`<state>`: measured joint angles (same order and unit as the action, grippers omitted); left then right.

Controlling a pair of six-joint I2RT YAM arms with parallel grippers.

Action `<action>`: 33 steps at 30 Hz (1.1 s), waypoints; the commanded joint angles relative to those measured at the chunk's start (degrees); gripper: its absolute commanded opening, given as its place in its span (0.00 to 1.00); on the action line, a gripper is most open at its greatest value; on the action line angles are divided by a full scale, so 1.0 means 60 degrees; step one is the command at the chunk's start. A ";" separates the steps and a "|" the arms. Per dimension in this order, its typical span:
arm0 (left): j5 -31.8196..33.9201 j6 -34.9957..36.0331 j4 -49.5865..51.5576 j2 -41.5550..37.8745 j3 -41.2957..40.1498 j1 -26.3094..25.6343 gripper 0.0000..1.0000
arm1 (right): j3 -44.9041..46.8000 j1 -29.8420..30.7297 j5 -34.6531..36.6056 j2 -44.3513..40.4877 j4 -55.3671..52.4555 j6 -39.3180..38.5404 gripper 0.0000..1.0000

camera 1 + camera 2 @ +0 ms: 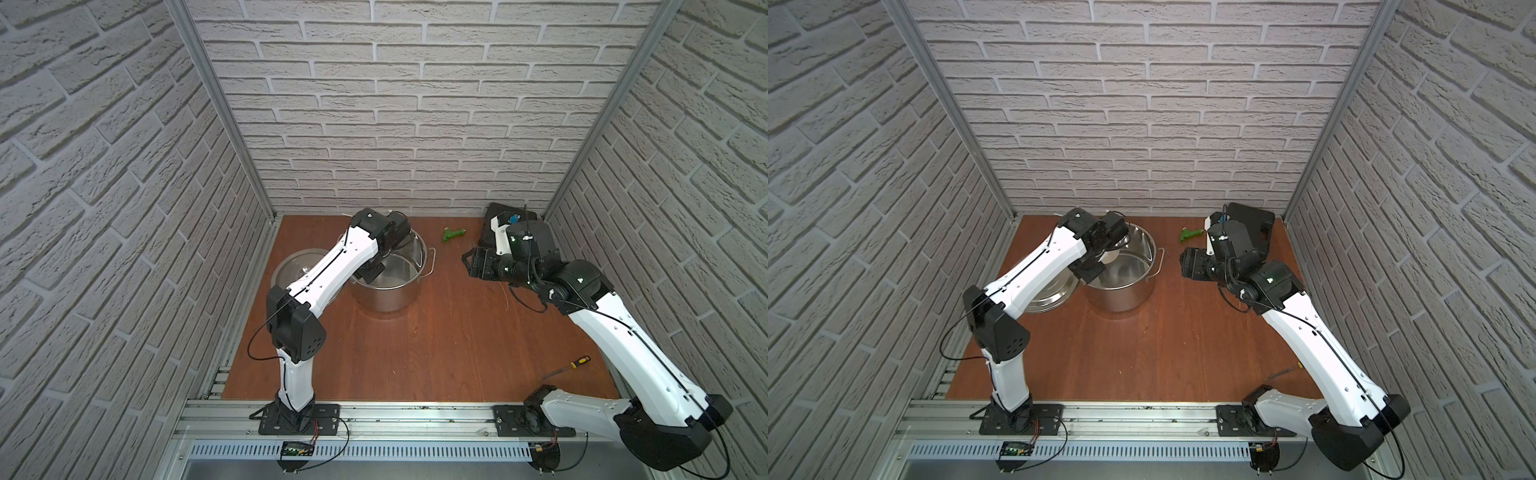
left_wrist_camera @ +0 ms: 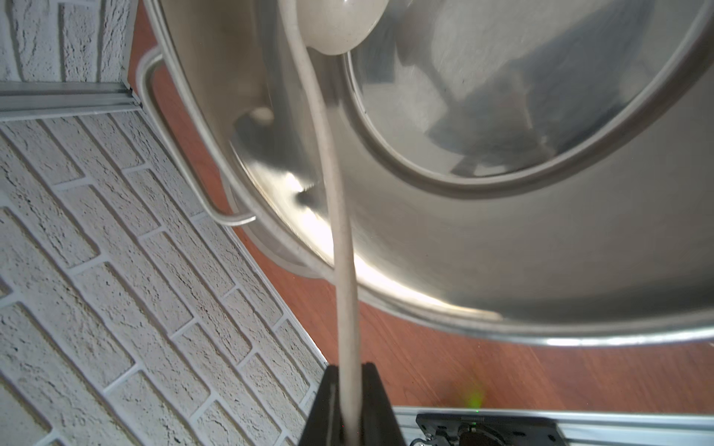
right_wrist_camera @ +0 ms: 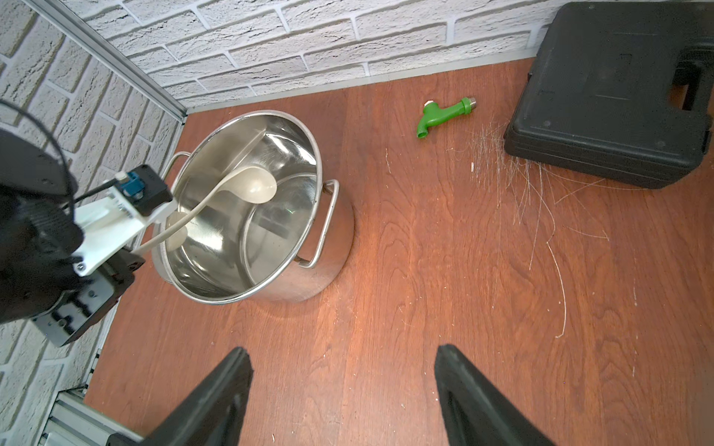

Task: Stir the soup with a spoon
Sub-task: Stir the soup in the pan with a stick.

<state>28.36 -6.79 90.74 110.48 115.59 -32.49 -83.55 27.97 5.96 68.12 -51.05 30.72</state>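
Left of centre in both top views, the left gripper (image 2: 349,370) is clamped on the slim handle of the cream-coloured plastic ladle (image 3: 255,187), the task's spoon. Its round bowl hangs inside the mouth of the wide stainless-steel pot (image 1: 386,297); whether it touches the floor I cannot tell. Stirring looks to be the step in hand: the tool is gripped and already in the pot. Next would be a sweep of the bowl round the inside, low down yet clear of the rim and looped side handles. No liquid shows in the pot: its floor is bare, shiny metal, and only the ladle is in it. Just left of it lies the round steel lid (image 1: 297,266), partly under the arm. Right of centre, the right gripper (image 3: 343,349) hangs spread and empty above the reddish-brown wooden tabletop (image 3: 386,309). Above it in the frame, the black plastic case (image 3: 610,96) is closed, contents hidden.
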 commanded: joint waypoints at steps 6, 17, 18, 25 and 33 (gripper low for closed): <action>-0.0227 0.0356 -0.0387 0.1224 0.1342 -0.0633 0.00 | 0.0155 -0.0033 0.0300 -0.0410 0.0173 -0.0250 0.80; -0.0573 0.0040 0.0176 0.0030 0.0210 -0.1535 0.00 | 0.0284 -0.0032 0.0242 -0.0279 0.0431 -0.0145 0.80; -0.0581 0.0020 0.0201 -0.0160 0.0007 -0.1529 0.00 | 0.0323 -0.0033 0.0215 -0.0264 0.0485 -0.0086 0.79; -0.0372 -0.0228 0.0588 -0.1553 -0.1730 -0.1487 0.00 | 0.0450 -0.0034 -0.0029 -0.0150 0.0773 0.0208 0.78; -0.0304 -0.0224 0.0609 -0.2402 -0.2684 -0.0797 0.00 | 0.0592 -0.0032 -0.0153 -0.0232 0.0905 0.0372 0.78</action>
<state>25.56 -7.33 92.20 97.62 100.55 -39.35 -80.66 27.97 5.67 67.22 -48.25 32.16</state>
